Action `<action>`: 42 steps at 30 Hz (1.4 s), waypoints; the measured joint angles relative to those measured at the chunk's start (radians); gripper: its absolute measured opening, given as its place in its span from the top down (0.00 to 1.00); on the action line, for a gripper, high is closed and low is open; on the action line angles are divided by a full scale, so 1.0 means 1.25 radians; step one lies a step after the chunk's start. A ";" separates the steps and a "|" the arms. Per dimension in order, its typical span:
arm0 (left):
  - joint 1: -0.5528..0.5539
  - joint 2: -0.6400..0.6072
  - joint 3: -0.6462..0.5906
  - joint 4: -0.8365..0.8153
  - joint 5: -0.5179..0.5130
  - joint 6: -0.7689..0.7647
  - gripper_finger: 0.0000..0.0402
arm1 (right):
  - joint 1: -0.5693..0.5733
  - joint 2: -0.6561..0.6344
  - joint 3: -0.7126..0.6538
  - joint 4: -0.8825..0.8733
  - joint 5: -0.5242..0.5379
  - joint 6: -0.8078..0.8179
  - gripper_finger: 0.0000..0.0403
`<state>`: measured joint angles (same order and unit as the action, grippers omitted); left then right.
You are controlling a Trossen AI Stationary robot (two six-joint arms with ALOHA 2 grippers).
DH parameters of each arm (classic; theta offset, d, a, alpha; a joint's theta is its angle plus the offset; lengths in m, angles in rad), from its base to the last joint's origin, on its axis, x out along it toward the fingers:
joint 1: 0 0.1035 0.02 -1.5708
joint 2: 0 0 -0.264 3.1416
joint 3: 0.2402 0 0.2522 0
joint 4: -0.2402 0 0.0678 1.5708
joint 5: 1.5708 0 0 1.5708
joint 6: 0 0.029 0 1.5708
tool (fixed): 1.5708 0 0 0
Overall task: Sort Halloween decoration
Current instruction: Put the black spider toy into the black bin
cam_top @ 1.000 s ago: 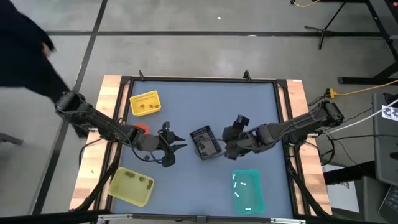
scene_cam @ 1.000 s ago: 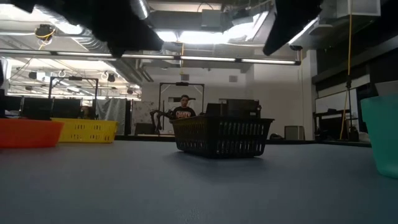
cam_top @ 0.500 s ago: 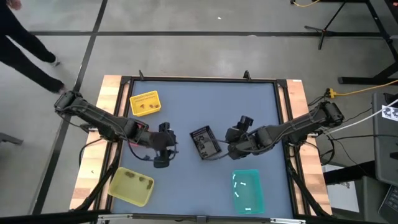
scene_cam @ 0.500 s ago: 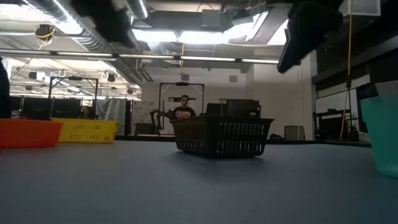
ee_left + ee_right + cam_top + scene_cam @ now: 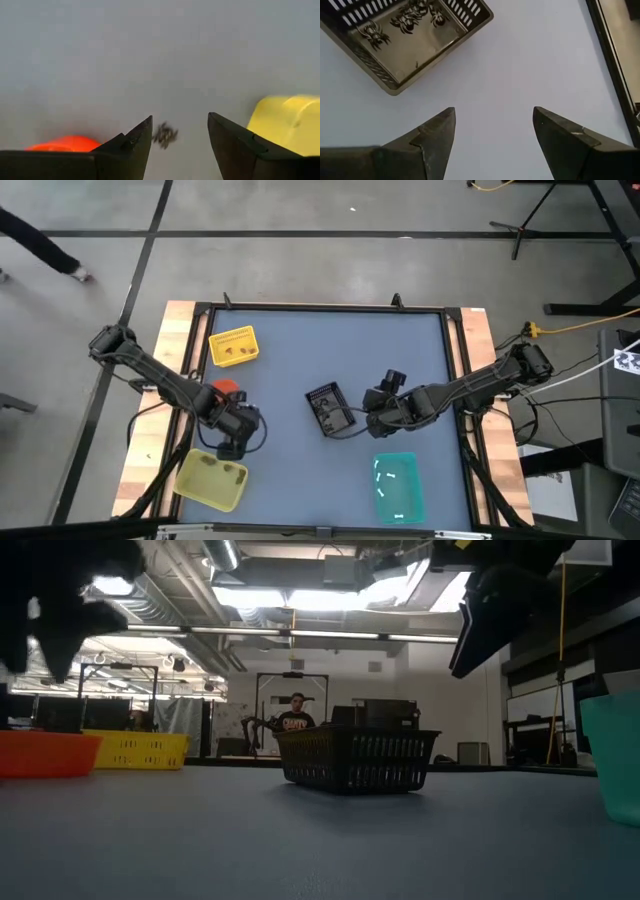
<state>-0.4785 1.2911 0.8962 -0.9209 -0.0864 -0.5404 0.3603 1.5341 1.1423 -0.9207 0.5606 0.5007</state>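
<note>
A dark spider trinket (image 5: 165, 135) appears blurred between the parted fingers of the left gripper (image 5: 179, 131), apart from both fingertips and seen against the blue-grey table (image 5: 160, 55); whether it is in the air or lying on the table cannot be told. More dark spiders (image 5: 412, 15) lie in the black tray (image 5: 395, 85) near the table's middle, and white trinkets (image 5: 385, 476) rest in the teal bin (image 5: 397, 487) at the near edge. Small dark pieces show in the yellow bin (image 5: 232, 347) at the far left and in the yellow-green bin (image 5: 212, 478) at the near left, too small to tell apart.

The left gripper (image 5: 233, 448) hangs with jaws released just above the yellow-green bin's far edge, the orange bin (image 5: 225, 388) close behind its arm. In its wrist view, the orange bin (image 5: 62, 144) shows beside one finger and a yellow rim (image 5: 285, 120) beside the other.

The right gripper (image 5: 372, 412) hovers with jaws spread wide and empty, just beside the black tray (image 5: 331, 410) on its right-hand side.

From table height, the black tray (image 5: 357, 758) stands at centre, the orange bin (image 5: 45, 755) and yellow bin (image 5: 135, 750) to one side, the teal wall (image 5: 612, 755) at the other. A person (image 5: 296, 716) sits far back in the room.
</note>
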 joint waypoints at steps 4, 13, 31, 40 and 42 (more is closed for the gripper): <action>-0.021 0.000 -0.058 0.003 -0.001 0.000 0.56 | 0.000 0.000 0.000 0.014 -0.001 -0.005 0.34; -0.043 0.000 -0.169 0.080 -0.001 0.000 0.56 | 0.000 0.000 0.000 0.027 -0.001 -0.007 0.34; -0.070 0.000 -0.287 0.220 -0.003 0.105 0.56 | 0.000 0.000 -0.001 0.030 -0.001 -0.007 0.34; -0.070 -0.002 -0.309 0.268 0.003 0.106 0.56 | 0.000 0.000 -0.001 0.031 0.000 -0.007 0.34; -0.070 -0.002 -0.309 0.268 0.003 0.106 0.56 | 0.000 0.000 -0.001 0.031 0.000 -0.007 0.34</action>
<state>-0.5659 1.2892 0.5097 -0.5854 -0.0825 -0.4080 0.3599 1.5345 1.1416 -0.8818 0.5600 0.4919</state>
